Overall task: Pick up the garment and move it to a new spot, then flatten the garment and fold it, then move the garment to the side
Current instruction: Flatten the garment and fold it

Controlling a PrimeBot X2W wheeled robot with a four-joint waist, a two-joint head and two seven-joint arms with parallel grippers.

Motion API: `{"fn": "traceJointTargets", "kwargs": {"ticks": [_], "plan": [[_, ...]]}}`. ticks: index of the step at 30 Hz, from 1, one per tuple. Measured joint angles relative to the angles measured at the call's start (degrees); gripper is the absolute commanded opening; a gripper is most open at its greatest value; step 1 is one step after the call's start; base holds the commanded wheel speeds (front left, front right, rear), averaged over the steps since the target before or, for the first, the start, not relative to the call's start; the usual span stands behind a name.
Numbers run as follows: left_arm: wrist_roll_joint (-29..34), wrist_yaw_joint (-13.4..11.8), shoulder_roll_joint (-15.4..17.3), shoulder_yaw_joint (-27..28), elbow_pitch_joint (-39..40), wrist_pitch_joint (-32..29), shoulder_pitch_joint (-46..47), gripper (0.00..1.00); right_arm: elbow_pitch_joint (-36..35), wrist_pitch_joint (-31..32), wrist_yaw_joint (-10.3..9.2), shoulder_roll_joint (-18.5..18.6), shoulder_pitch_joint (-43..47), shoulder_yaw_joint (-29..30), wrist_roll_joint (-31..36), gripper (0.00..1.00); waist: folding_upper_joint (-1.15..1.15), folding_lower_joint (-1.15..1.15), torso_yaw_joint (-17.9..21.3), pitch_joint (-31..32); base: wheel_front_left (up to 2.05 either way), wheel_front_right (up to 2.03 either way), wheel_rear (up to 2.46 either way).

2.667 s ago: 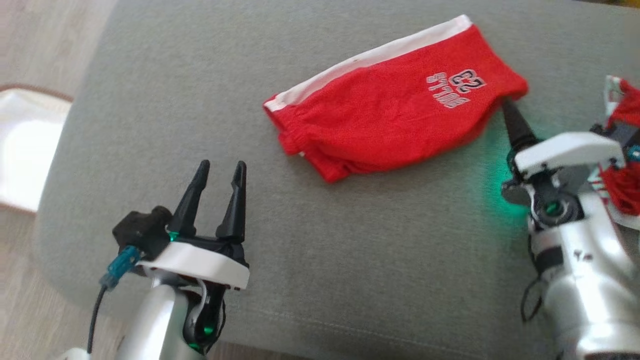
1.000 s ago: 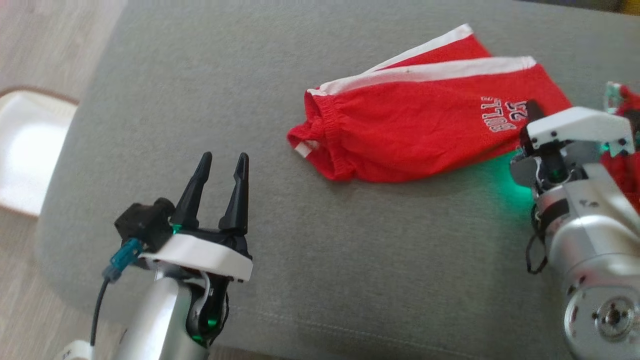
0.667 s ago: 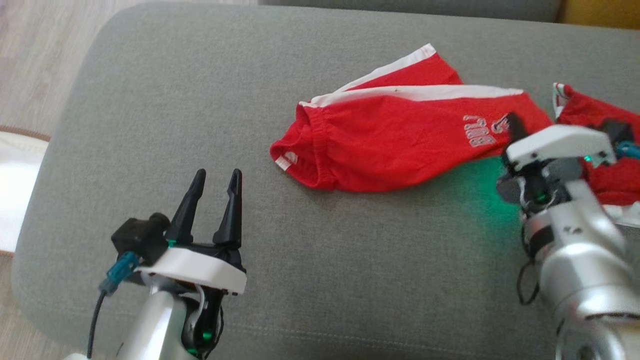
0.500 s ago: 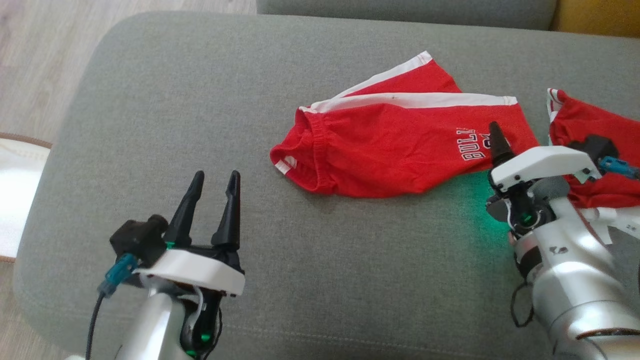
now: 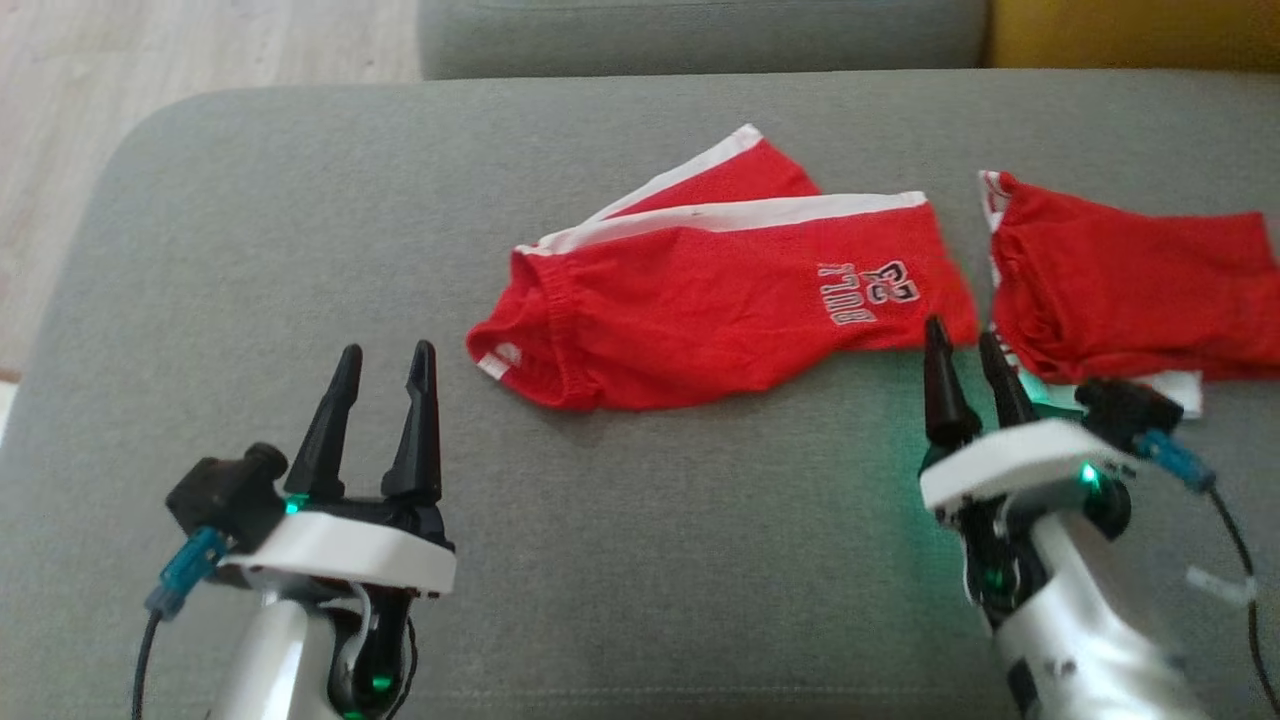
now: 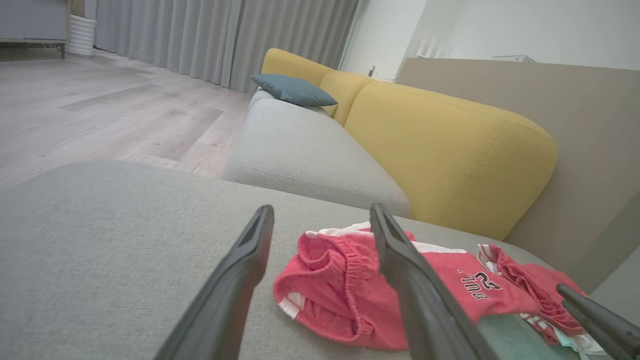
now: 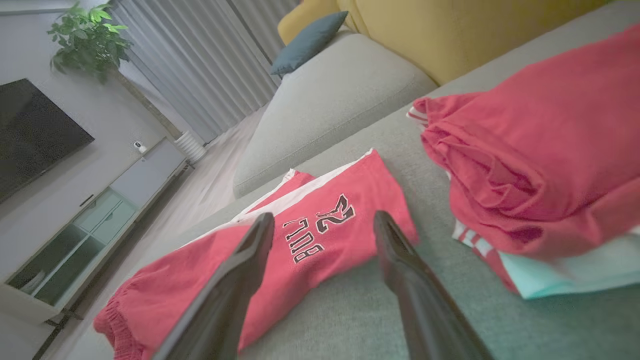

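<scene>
Soft red jersey shorts with white side stripes (image 5: 720, 300) lie loosely folded on a grey fabric cushion (image 5: 650, 560), beside another red pile (image 5: 1130, 280). They look light and floppy, best pinched at waistband or hem. The right gripper (image 5: 962, 340), open over the printed hem a second ago, now has its fingers spread just short of it. The left gripper (image 5: 388, 350) fingers are spread and empty.

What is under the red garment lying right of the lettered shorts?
A pale mint-tinted cloth pokes out beneath the red garment, beside a red-and-white striped edge. How far it reaches underneath, and anything else below, is covered.
</scene>
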State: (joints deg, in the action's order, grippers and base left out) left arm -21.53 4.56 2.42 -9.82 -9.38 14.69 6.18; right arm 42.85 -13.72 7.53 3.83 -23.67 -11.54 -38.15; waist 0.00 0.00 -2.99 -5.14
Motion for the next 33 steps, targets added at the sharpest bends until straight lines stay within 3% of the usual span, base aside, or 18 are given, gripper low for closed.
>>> {"fn": "traceJointTargets", "kwargs": {"ticks": [5,9,20,26,33], "plan": [[0.00,0.05,-0.01,0.07,0.69,0.00,0.01,1.00,-10.73,-0.49,0.00,-0.04,8.34,1.86,5.70,1.00,0.00,0.00,1.88,-0.26,0.00,0.00,0.00],[0.00,0.51,-0.01,-0.46,0.70,0.00,0.01,1.00,-15.41,-0.42,0.00,-0.13,11.51,3.47,10.16,1.00,0.00,0.00,1.92,-0.75,0.00,0.00,0.00],[-0.91,0.51,-0.02,-2.70,0.26,0.00,0.64,1.00,-25.32,8.26,0.00,-0.11,8.39,7.80,18.58,1.00,0.00,0.00,-2.01,-3.57,0.00,0.00,0.00],[-1.44,0.49,0.01,-4.32,-0.01,0.00,2.81,1.00,-23.36,16.36,0.00,3.23,-1.42,10.09,20.11,1.00,0.00,0.00,-4.70,-6.15,0.00,0.00,0.00],[-3.01,0.36,-0.03,-6.84,-0.34,0.00,5.22,1.00,-7.92,25.65,0.00,8.01,-12.02,17.67,24.19,1.00,0.00,0.00,-9.35,-10.18,0.00,0.00,0.00]]}}
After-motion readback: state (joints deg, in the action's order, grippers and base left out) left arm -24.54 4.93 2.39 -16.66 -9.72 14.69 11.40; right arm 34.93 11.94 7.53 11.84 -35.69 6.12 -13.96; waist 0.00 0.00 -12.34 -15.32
